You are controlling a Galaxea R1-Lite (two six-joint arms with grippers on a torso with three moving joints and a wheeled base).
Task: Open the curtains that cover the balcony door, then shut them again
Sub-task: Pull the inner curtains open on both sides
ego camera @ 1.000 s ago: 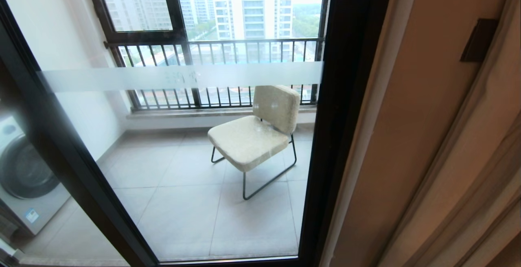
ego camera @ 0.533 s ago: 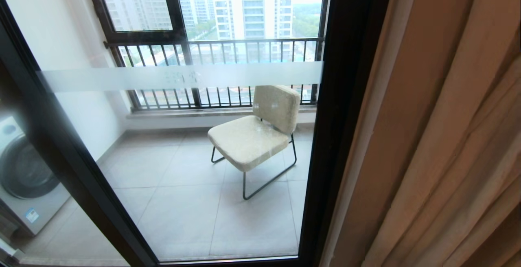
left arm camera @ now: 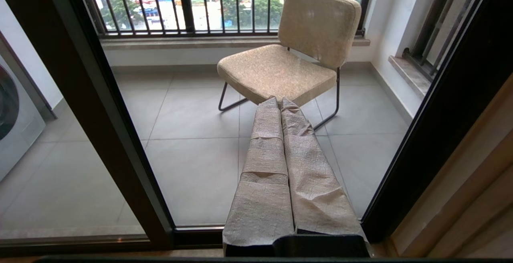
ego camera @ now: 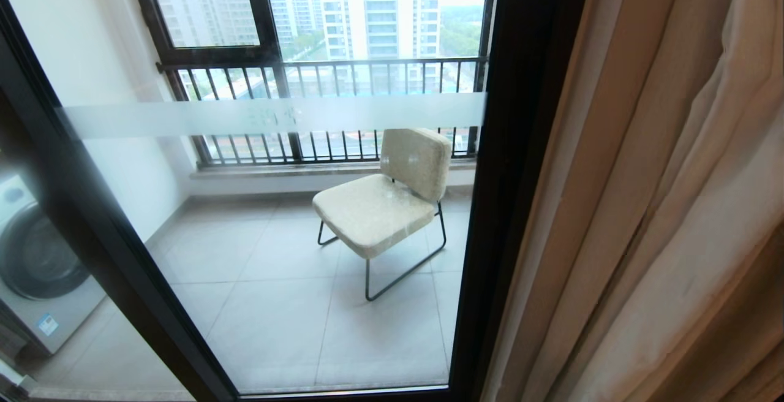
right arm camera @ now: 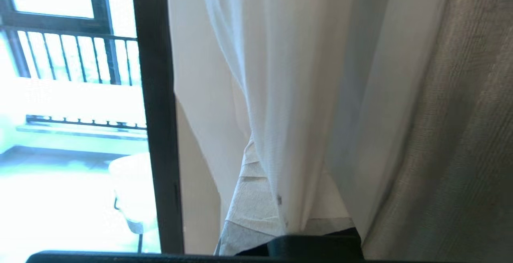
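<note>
I'm facing the balcony door (ego camera: 294,206), its glass bare in a dark frame, with a frosted band (ego camera: 269,115) running across it. The curtains (ego camera: 661,193) are bunched at the right edge of the door, beige folds hanging from top to bottom of my head view. Through the glass I see a pale tiled floor (ego camera: 275,316), a cream chair (ego camera: 386,200) on thin dark legs, a washing machine (ego camera: 37,267) at the left and a barred window (ego camera: 324,71) with tower blocks beyond. My left gripper (left arm camera: 278,104) sits low before the glass, its wrapped fingers pressed together on nothing, pointing toward the chair. My right gripper (right arm camera: 264,199) is up among the curtains, fingers closed; the white sheer (right arm camera: 288,94) drapes over them, the heavy grey drape (right arm camera: 453,134) just beside. I can't tell whether any fabric is pinched.
</note>
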